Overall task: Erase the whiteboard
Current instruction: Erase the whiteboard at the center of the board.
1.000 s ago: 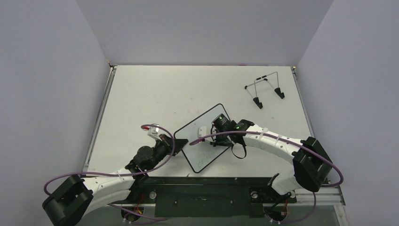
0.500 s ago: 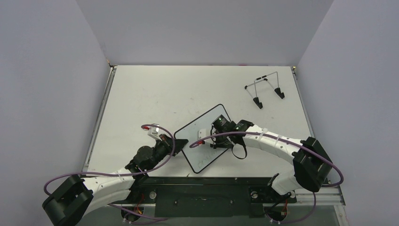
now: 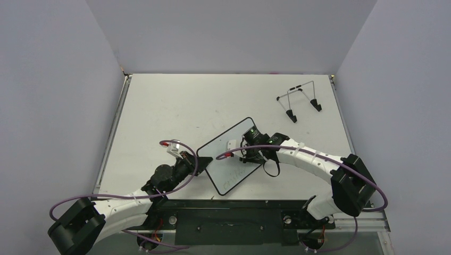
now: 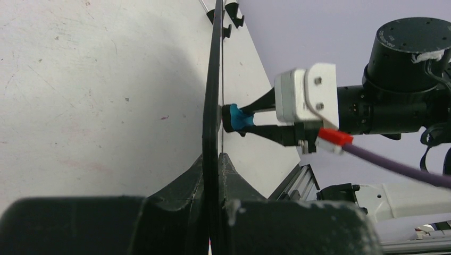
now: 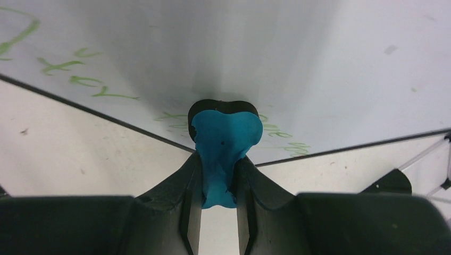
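Note:
The whiteboard [image 3: 226,162] is a small white board with a thin black rim, lying askew at the table's near middle. My left gripper [image 3: 201,161] is shut on its left edge; in the left wrist view the rim [image 4: 214,90] runs edge-on between the jaws. My right gripper [image 3: 245,152] is shut on the blue bone-shaped eraser [image 5: 223,143] and presses its black pad against the board's surface [image 5: 213,48]. The eraser also shows in the left wrist view [image 4: 240,119]. Green handwriting [image 5: 80,79] remains beside and under the eraser.
A thin wire stand [image 3: 299,100] with black feet sits at the back right of the table. Purple cables loop from both arms over the near table. The table's front rail lies just below the board.
My right gripper with the eraser moved down the board, then back up and slightly right. The left gripper and the board have not moved.

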You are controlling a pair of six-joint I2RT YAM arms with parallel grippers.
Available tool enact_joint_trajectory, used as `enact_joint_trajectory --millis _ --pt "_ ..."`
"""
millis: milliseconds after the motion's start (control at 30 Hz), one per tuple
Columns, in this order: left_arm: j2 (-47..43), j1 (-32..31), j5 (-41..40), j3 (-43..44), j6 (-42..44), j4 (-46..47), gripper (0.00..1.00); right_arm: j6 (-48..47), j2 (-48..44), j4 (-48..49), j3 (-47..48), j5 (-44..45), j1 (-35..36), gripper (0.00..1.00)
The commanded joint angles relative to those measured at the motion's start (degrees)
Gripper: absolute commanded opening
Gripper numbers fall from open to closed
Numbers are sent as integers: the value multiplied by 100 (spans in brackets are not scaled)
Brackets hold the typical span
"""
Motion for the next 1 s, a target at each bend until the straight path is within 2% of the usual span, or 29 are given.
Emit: enact_joint_trajectory --millis 0,100,233,333,400,500,533,600,700,800,867,967 --pt "-171 10 144 234 -103 850 0 373 -34 568 55 394 -427 0" --pt "-139 14 178 253 -100 882 0 -114 -42 97 50 -537 -362 0" --pt "-83 19 253 298 -78 881 0 -230 -109 -122 119 -789 159 0" --pt "-96 24 262 298 -83 880 0 89 -81 377 71 -341 182 0" --pt "-112 25 247 291 -89 880 0 399 -61 673 77 289 -19 0" --pt "-95 25 245 313 -96 880 0 316 -160 610 6 151 -290 0" --pt "-64 26 252 328 -92 875 0 148 -197 531 -53 -166 -277 0" --pt "12 19 283 377 -81 879 0 -113 -282 194 -25 -638 -99 0" --pt "91 25 333 429 -85 902 0 -184 -230 17 76 -825 248 0" --pt "118 23 331 442 -91 919 0 187 -134 394 83 -76 216 0" --pt "102 25 317 434 -108 930 0 297 -136 660 33 305 -56 0" --pt "84 26 319 437 -109 926 0 -20 -181 562 -83 295 -237 0"
